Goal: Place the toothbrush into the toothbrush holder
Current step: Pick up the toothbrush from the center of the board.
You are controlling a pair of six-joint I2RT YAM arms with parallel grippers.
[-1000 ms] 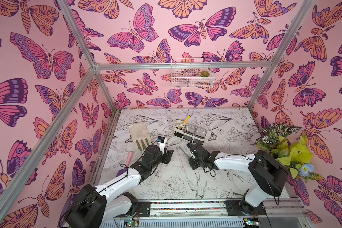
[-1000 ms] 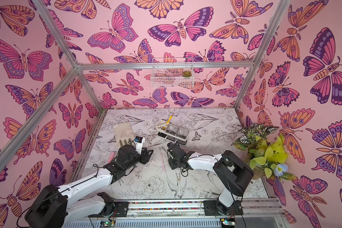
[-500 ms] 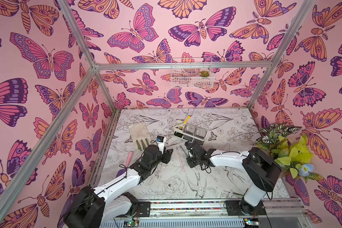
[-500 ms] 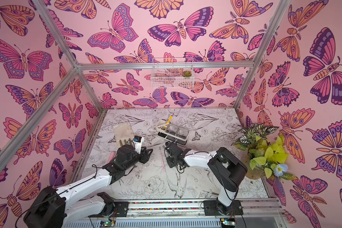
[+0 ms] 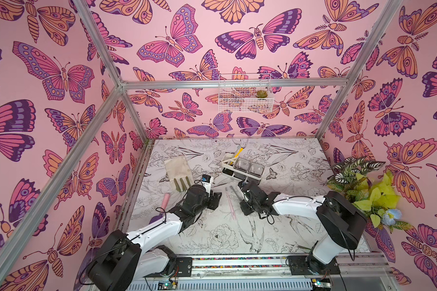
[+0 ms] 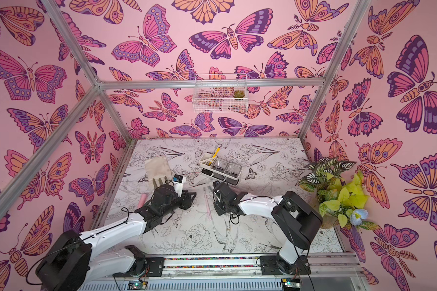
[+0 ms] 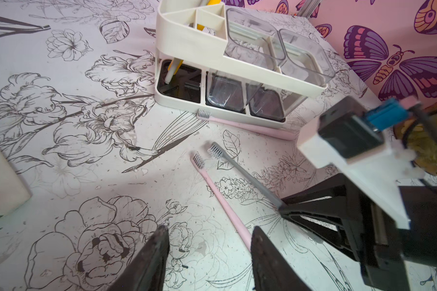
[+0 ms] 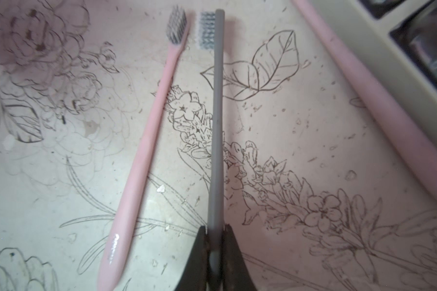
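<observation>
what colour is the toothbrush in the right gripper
Grey. The toothbrush in the right gripper has a plain grey handle; the right wrist view shows it best.

Left arm (image 5: 157,226): we wear white shells with small screws.
Right arm (image 5: 295,205): same white shell.
Joints (image 5: 343,224): black rounded housings.
Cables (image 5: 273,219): thin black loops at our wrists.
Left pincer (image 7: 210,236): black tapered fingers.
Wrist camera (image 5: 207,180): white mount, blue tag.

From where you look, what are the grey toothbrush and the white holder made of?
The grey toothbrush: probably matte plastic; the handle looks smooth, without shine. The toothbrush holder: seemingly cream moulded plastic, thin even walls. Its cups: clear smoky plastic, possibly glass; you see through them.
</observation>
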